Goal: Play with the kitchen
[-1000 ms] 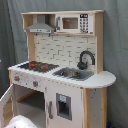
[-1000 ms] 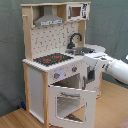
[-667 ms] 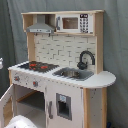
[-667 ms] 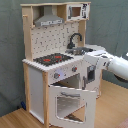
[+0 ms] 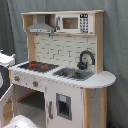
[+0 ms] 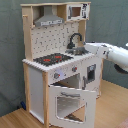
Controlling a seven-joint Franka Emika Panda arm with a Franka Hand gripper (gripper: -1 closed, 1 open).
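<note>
The arm (image 6: 112, 54) hovered right of frame beside the kitchen (image 6: 60, 70); end effector state unclear; the open oven door (image 6: 70, 102) risked a knock.

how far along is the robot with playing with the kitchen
Done: the oven door of the kitchen already hangs open in the second exterior view. In hand: the arm reaches in from the second exterior view's right, level with the counter by the sink; its tool is not clearly visible. Left: the knobs, faucet and hob show no sign of being handled, and nothing is held.
</note>
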